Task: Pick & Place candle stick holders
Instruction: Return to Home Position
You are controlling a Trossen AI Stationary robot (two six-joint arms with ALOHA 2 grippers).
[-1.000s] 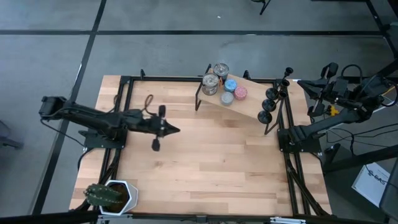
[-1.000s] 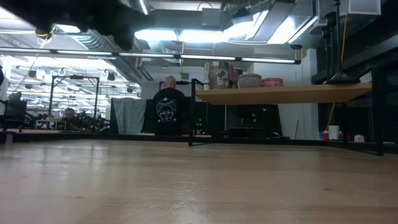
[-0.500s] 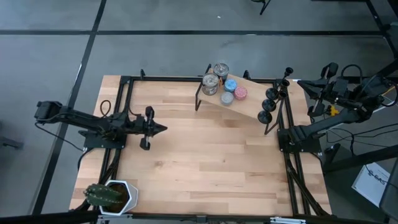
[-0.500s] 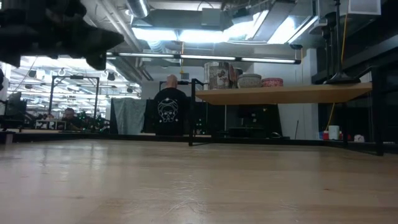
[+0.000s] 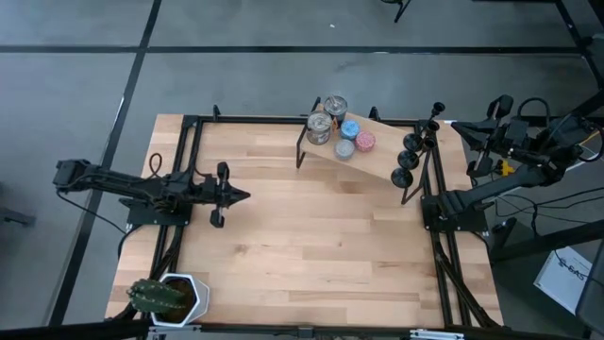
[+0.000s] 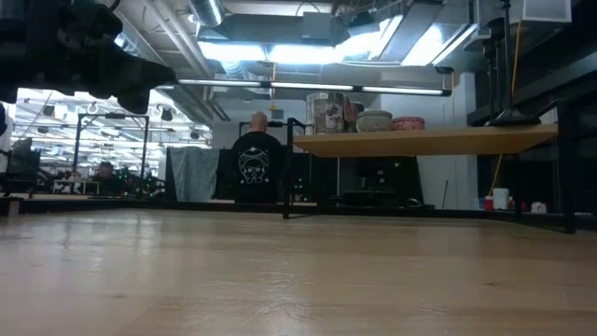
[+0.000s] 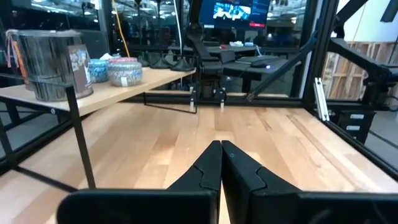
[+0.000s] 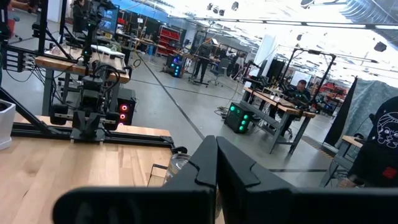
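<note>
The candle stick holders [image 5: 410, 144] are seen at the shelf's [image 5: 379, 156] right end — light, stiff, tippy, judged best gripped at the thin stem. The left pincer [image 7: 220, 144] and the right pincer [image 8: 216, 140] are clenched on nothing.

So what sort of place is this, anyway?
Most likely a robotics lab or workshop: a pale wooden table flanked by the dark left arm and right arm, long workbenches with a seated person, and bare ceiling ducts with strip lights.
</note>
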